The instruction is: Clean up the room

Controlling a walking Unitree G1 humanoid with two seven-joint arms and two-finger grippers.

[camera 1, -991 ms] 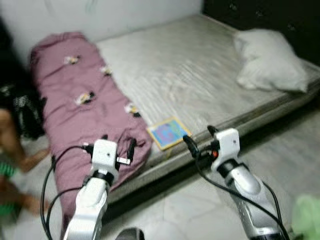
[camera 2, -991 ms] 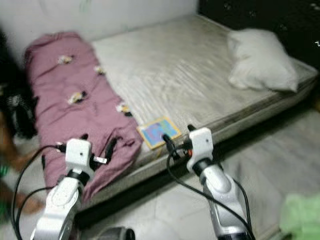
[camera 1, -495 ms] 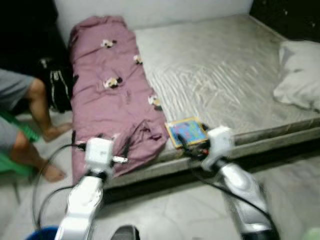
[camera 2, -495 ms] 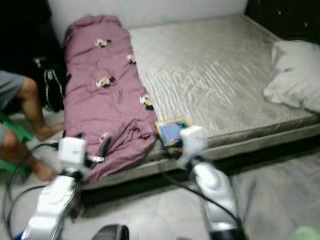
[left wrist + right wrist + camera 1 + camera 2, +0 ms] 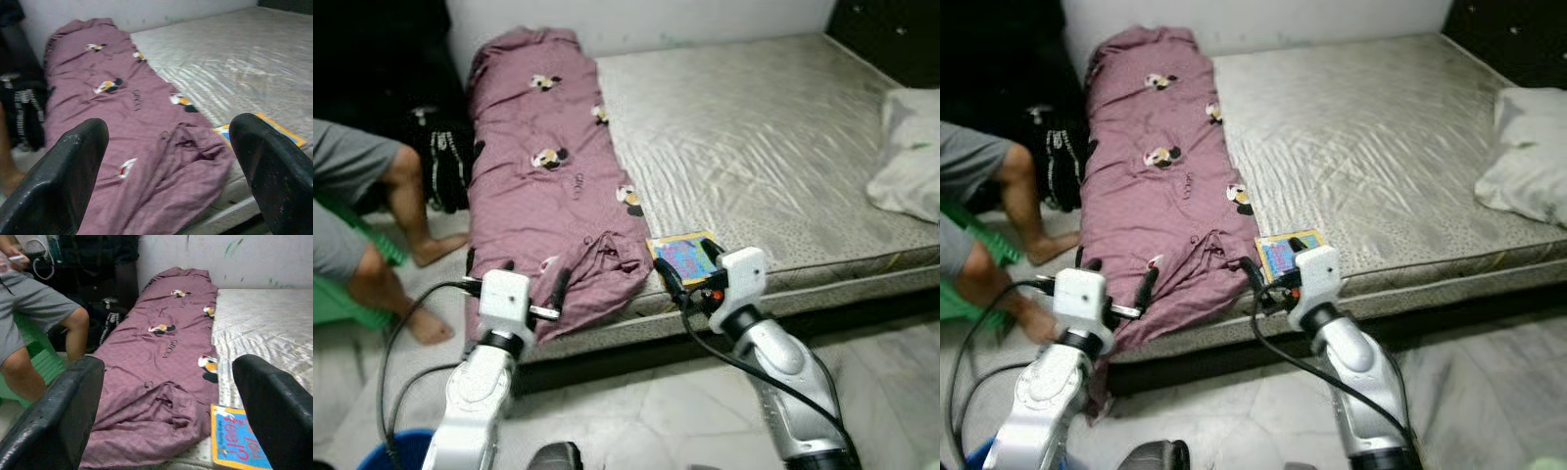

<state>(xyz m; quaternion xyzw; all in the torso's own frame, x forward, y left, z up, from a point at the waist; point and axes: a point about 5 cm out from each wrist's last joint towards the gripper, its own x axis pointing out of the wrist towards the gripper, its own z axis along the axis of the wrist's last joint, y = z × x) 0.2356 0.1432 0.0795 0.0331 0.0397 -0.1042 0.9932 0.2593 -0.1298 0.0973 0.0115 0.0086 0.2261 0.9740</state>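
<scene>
A mauve blanket with small cartoon patches lies lengthwise along the left side of a bare grey mattress, its crumpled end hanging over the front edge. A picture book with a blue cover and yellow border lies flat at the front edge, just right of the blanket. My left gripper is open, low before the blanket's hanging end. My right gripper is open too, right in front of the book, not touching it. Both hold nothing.
A white pillow rests at the mattress's right end. A person's bare legs are on the left beside a green stool, with a black bag against the blanket. A blue bucket stands by my left arm. Tiled floor lies ahead.
The camera has swung left and steadied, so the bed shifted right in view and the person's legs came in. Both grippers stay raised and open.
</scene>
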